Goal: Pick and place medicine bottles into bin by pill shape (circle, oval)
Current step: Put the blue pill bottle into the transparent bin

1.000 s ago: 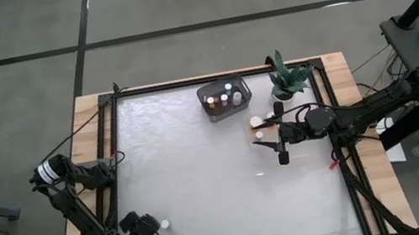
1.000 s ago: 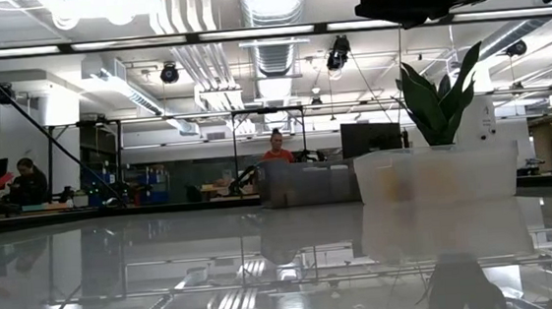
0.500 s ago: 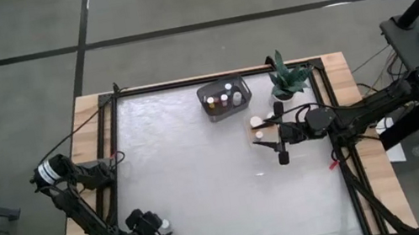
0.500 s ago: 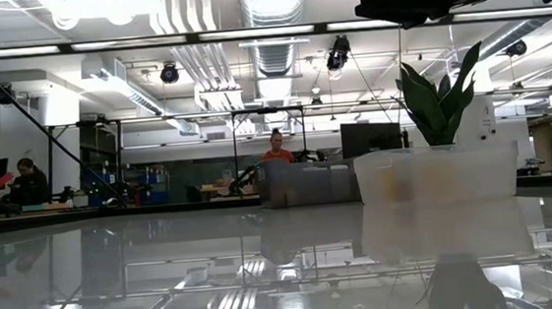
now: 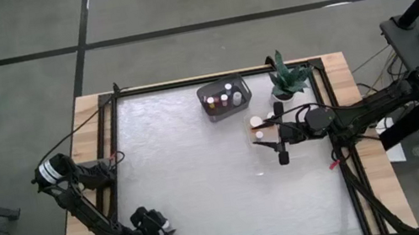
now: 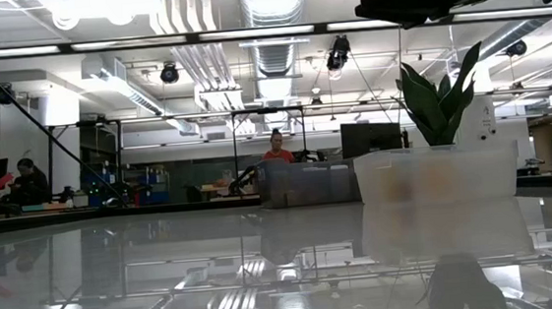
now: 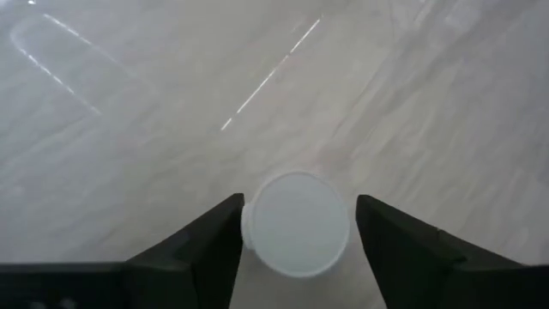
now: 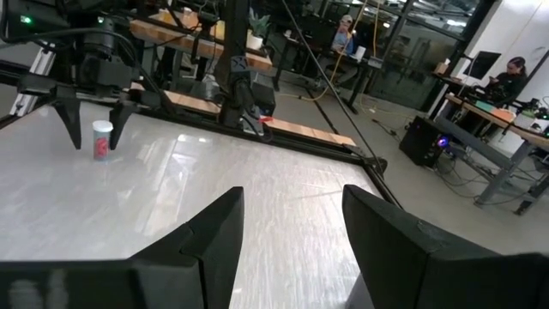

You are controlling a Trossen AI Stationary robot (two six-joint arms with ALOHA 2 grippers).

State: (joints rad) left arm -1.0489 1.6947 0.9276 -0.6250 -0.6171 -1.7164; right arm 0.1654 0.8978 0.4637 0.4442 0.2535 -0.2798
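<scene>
A small medicine bottle with a white cap [image 7: 297, 220] and a reddish label [image 8: 102, 140] stands upright on the table near its near left corner. My left gripper [image 7: 296, 245] is open and low over it, one finger on each side of the cap. In the high view the left gripper [image 5: 154, 232] hides the bottle. My right gripper [image 5: 279, 132] is partly open and empty at the table's right side; it also shows in the right wrist view [image 8: 292, 236]. Two white-capped bottles [image 5: 257, 123] stand just beside it.
A dark bin [image 5: 224, 98] holding several bottles stands at the table's far edge, and a green potted plant [image 5: 288, 79] stands to its right. In the low view a clear bin [image 6: 435, 173] shows in front of the plant. The table's middle is bare white surface.
My left gripper has gone a little toward the table's right edge, onto the white-capped bottle, which showed beside it before and is now covered by it in the high view. The bottle has stayed where it was.
</scene>
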